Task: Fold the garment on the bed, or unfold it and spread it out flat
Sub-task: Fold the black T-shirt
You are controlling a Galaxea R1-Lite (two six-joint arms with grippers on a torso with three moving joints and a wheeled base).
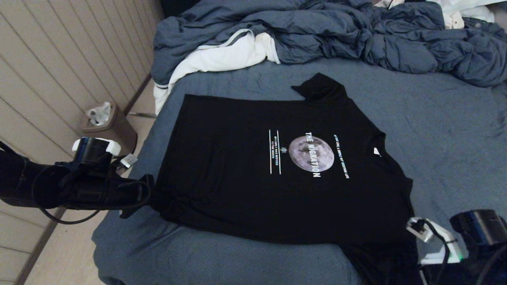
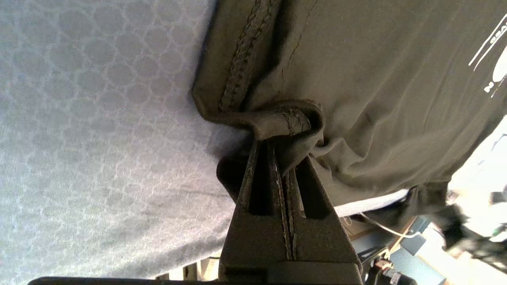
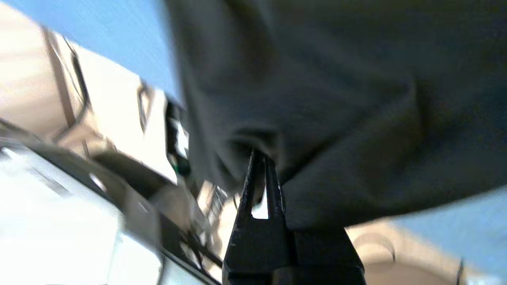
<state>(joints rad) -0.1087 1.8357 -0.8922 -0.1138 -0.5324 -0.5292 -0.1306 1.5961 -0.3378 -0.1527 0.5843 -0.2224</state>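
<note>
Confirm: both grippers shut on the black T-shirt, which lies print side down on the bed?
Not quite. The T-shirt lies print side up: the head view shows the moon print facing the camera. The rest holds: left gripper and right gripper are both shut on its fabric, on the bed.

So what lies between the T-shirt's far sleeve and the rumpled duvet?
Only bare bed sheet; the head view shows it between the T-shirt sleeve and the duvet.

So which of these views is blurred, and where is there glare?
Right wrist view: motion-blurred throughout, garment soft. Left wrist view: sharp on the hem and fingers, bright glare at the lower corner. Head view: dim, even light, no glare.
</note>
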